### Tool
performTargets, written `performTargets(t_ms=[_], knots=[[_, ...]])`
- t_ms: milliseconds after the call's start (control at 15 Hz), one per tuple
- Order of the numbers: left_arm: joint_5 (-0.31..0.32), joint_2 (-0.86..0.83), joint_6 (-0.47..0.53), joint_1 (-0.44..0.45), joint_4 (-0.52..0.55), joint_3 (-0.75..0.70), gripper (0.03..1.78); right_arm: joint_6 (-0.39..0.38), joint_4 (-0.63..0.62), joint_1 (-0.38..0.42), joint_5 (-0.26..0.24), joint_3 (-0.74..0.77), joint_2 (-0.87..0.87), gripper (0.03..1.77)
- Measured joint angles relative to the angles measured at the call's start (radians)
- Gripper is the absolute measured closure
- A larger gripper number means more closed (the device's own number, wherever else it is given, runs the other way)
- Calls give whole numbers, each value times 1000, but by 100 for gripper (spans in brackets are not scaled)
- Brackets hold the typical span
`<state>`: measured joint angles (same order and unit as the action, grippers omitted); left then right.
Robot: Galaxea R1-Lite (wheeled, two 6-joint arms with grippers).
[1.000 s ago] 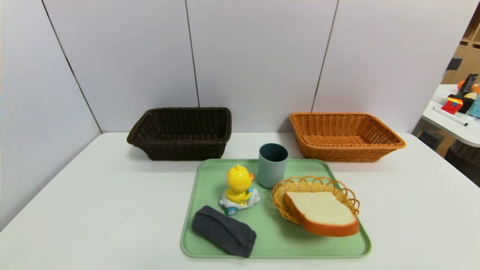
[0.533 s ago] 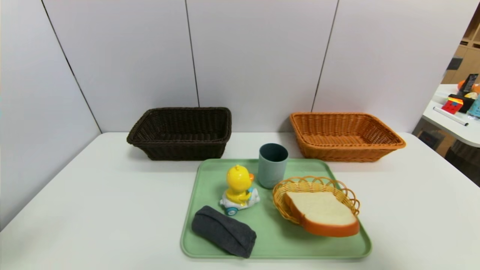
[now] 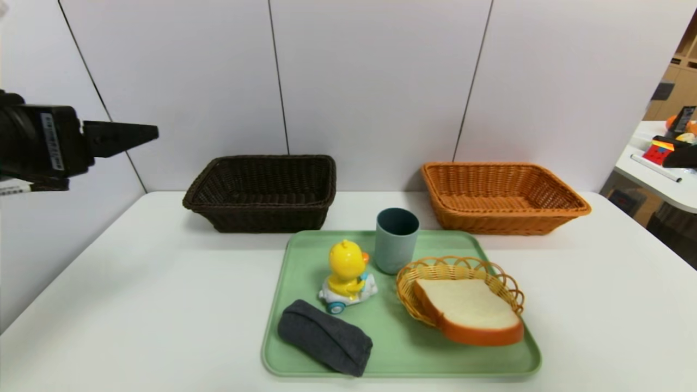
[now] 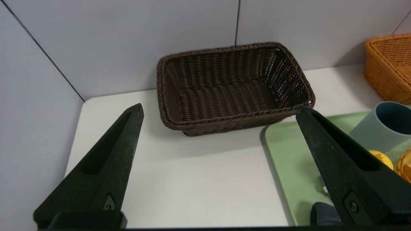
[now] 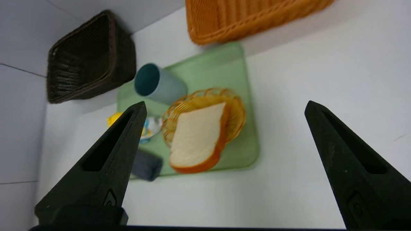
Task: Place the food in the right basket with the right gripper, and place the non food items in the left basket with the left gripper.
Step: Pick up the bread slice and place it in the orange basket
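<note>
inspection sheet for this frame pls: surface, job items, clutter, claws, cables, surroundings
Surface: white table, green tray at centre.
Job items: bread in small wicker bowl; cup, duck, pouch on tray; brown basket and orange basket empty.
Clutter: nothing seen.
Claws: left claw open, high at left edge; right claw open, above table.
Cables: nothing seen.
Surroundings: grey wall panels; side table with objects.
</note>
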<state>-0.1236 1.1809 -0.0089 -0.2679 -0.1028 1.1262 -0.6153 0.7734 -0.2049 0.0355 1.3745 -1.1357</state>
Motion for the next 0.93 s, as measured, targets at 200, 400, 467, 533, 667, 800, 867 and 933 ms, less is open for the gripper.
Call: performTargets(t_ms=[200, 400, 467, 533, 667, 800, 867, 933], knots=[[-65, 38, -27, -85, -3, -46, 12, -350, 74, -150, 16, 3, -48, 10], [-67, 47, -84, -101, -1, -74, 12, -640, 127, -188, 134, 0, -79, 10], [-66, 46, -89, -102, -2, -77, 12, -713, 131, -185, 177, -14, -84, 10], [-66, 45, -91, -103, -1, -82, 12, -771, 131, -177, 215, -38, -86, 10], [-65, 43, -91, -103, -1, -92, 12, -813, 124, -164, 251, -116, -87, 10], [-65, 46, -90, -111, -1, -103, 12, -827, 56, -163, 261, -216, -87, 10], [-66, 50, -91, -120, -1, -110, 12, -851, -3, -166, 265, -264, -87, 10], [-66, 52, -91, -129, 0, -117, 12, -880, -57, -169, 274, -306, -87, 10]])
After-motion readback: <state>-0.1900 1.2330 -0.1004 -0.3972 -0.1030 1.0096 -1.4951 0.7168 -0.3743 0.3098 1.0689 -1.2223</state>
